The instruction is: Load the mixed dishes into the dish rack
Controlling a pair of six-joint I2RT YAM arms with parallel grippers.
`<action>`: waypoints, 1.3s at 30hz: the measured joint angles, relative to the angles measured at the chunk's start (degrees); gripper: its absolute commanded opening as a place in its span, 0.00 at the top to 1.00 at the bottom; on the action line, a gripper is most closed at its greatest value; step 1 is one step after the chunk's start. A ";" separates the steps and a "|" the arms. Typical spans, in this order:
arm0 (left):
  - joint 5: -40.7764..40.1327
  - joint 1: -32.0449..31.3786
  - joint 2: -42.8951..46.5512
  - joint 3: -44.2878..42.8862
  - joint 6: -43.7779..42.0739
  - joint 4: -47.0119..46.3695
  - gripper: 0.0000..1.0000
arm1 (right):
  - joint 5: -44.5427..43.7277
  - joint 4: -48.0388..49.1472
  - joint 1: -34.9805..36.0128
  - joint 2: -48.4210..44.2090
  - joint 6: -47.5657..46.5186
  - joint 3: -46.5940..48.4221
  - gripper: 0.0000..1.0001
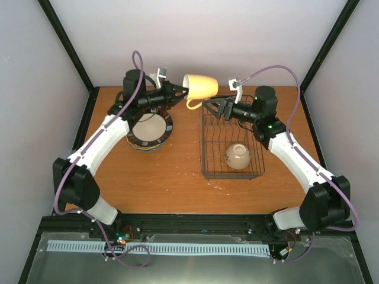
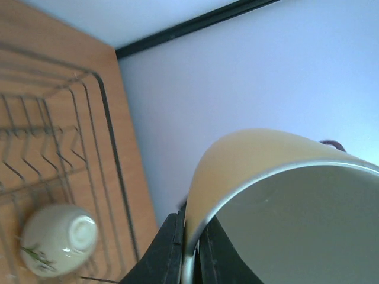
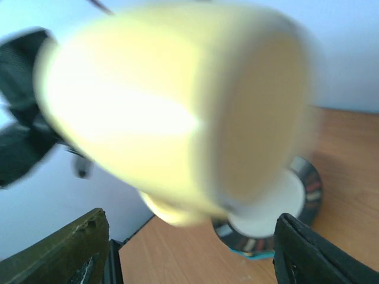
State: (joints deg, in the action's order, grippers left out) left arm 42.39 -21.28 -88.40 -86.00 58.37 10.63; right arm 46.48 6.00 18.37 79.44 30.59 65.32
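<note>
My left gripper (image 1: 182, 90) is shut on the rim of the yellow mug (image 1: 200, 86) and holds it on its side in the air, just beyond the far left corner of the dish rack (image 1: 208, 142). In the left wrist view the fingers (image 2: 169, 251) pinch the mug wall (image 2: 266, 160). My right gripper (image 1: 212, 107) is open over the rack's far end, close below the mug, which looms blurred in the right wrist view (image 3: 177, 106) above the open gripper (image 3: 192, 248). A small cream bowl (image 1: 237, 155) lies upside down in the rack. A stack of plates (image 1: 149, 131), dark-rimmed cream on top, sits left of the rack.
The rack (image 2: 53, 136) and bowl (image 2: 58, 239) show in the left wrist view. The plate stack (image 3: 278, 219) shows behind the mug in the right wrist view. The booth's back wall stands close behind the mug. The wooden table (image 1: 172, 171) carries the rack and the plate stack.
</note>
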 measured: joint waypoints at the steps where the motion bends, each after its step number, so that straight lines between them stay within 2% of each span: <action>1: 1.14 0.00 -0.44 2.67 3.69 -3.93 0.99 | 0.09 1.92 1.07 -0.24 -0.15 0.00 0.27; 4: 3.76 0.13 -2.23 7.21 12.81 -13.27 0.99 | -0.81 3.93 2.34 -0.46 -0.09 -0.02 0.27; 8: 4.68 0.15 -3.06 7.30 19.37 -20.55 0.99 | -0.98 7.06 3.37 -0.02 -0.15 0.00 0.29; 14: 5.51 -0.02 -3.76 6.82 25.07 -29.38 0.99 | -0.13 8.94 4.94 0.70 -0.72 0.44 0.38; 22: 5.68 -0.59 -5.11 6.88 28.52 -33.42 0.99 | -0.96 9.05 4.92 2.19 -1.75 3.17 0.41; 25: 5.86 -0.72 -5.09 7.61 29.40 -35.30 1.00 | -1.09 9.20 4.92 2.45 -2.23 4.57 0.54; 26: 5.90 -0.74 -5.09 7.87 29.75 -35.71 0.99 | -1.25 9.16 4.92 2.56 -2.12 4.96 0.65; 28: 5.97 -0.74 -5.03 8.39 30.42 -37.13 0.99 | -1.46 9.11 4.81 3.15 -2.08 5.40 0.95; 31: 6.12 -0.74 -4.90 9.22 29.94 -39.71 0.99 | -0.39 8.87 4.55 4.33 0.50 6.05 0.97; 34: 6.05 -0.61 -4.85 9.51 29.40 -41.77 0.94 | 0.09 8.52 4.55 4.83 3.17 7.52 0.97; 38: 6.03 -0.66 -4.74 9.51 29.46 -42.01 0.74 | 0.15 6.62 4.55 4.83 1.73 8.57 0.97; 39: 5.97 -0.74 -4.63 9.51 29.44 -41.46 0.64 | 0.07 5.70 4.57 4.83 0.63 8.61 0.97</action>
State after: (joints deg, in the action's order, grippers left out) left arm 48.36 -22.02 -93.03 -76.49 87.81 -30.83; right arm 46.54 11.70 22.94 84.27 31.22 73.93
